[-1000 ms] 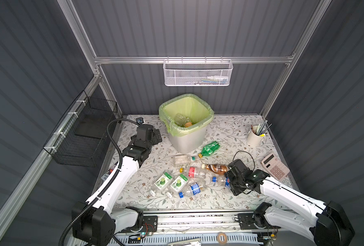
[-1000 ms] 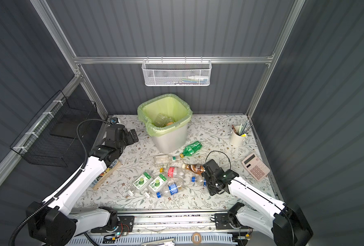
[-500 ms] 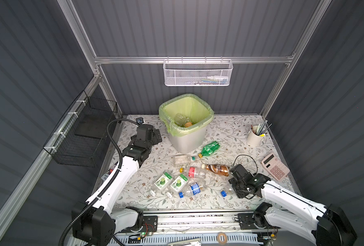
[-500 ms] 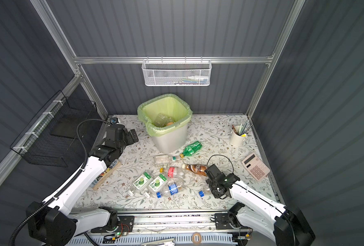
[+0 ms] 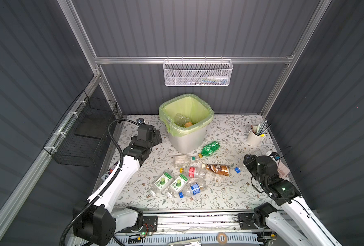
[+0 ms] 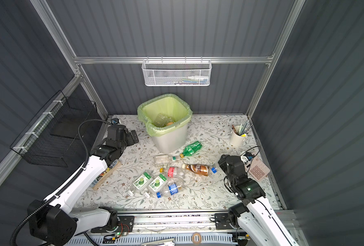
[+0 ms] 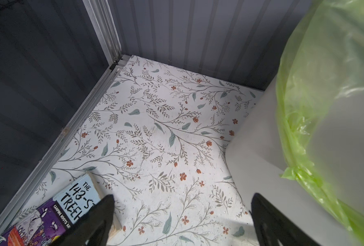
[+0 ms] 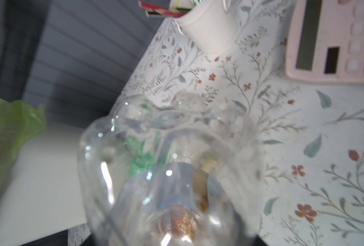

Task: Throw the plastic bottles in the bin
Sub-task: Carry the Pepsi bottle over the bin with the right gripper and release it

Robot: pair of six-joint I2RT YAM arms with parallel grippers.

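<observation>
Grips a clear bottle (image 8: pixel 166 159) in the right hand (image 5: pixel 248 161), closed round it, near the pink calculator (image 8: pixel 336 42) and white pen cup (image 8: pixel 208 27). Holds the left hand (image 7: pixel 182 198) spread wide and empty beside the bin (image 5: pixel 185 140), with bottles already inside. Reads "THE 143-S… TREEH…" and "CAMPING HOOTS" on a book (image 7: pixel 76 198). On the desk (image 5: pixel 230 191) before the bin: green bottle (image 5: pixel 210 148), brown bottle (image 5: pixel 216 169) with lettering too small to read, red-labelled bottle (image 5: pixel 192 172), blue-labelled bottle (image 5: pixel 195 188).
</observation>
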